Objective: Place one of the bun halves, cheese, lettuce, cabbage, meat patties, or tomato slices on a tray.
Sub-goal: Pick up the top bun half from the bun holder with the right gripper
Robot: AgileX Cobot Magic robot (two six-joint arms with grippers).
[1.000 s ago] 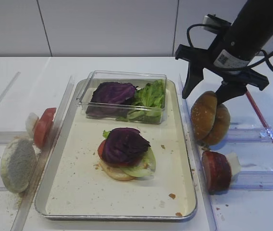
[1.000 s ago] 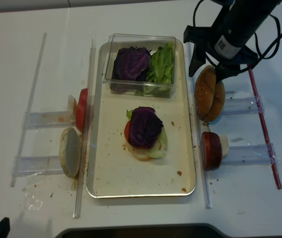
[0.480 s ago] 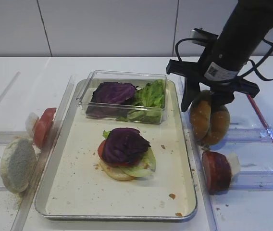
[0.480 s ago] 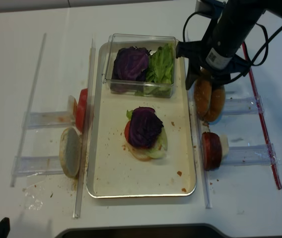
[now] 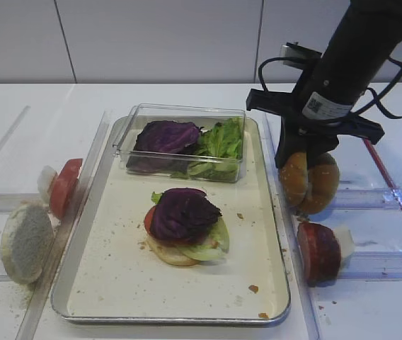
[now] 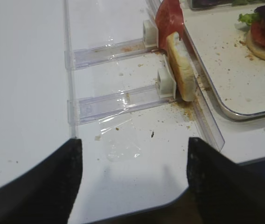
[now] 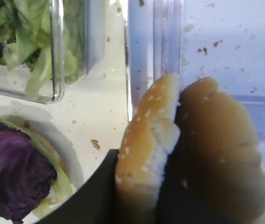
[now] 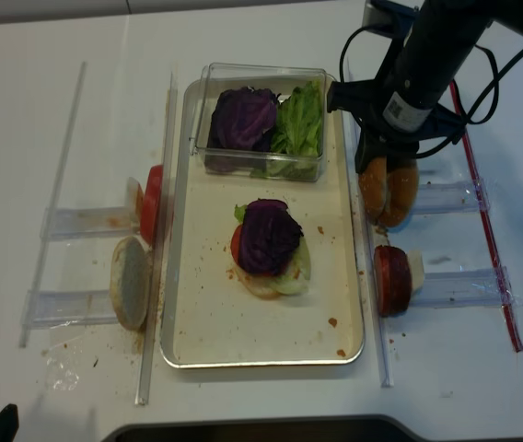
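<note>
Inventory by count:

- Trays (image 5: 275, 280): one.
- Clear boxes (image 5: 180, 113): one.
- Sesame buns (image 5: 294, 177): one, standing on edge against one smooth brown bun (image 5: 325, 185).
- Pale flat bun halves (image 5: 25, 242): one beside the tray, plus one bun base (image 5: 169, 253) under the stack.
- Cabbage: two portions, one in the box (image 5: 165, 136), one on the stack (image 5: 181, 214).
- Lettuce (image 5: 219, 145): one bunch in the box.
- Patties (image 5: 319, 251): one.
- Tomato slices (image 5: 64, 185): exact count cannot be told.

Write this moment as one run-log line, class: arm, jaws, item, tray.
arm: right gripper at bun rack | jaws: closed on sesame bun top | item: not lifted | tray: stack topped with cabbage
</note>
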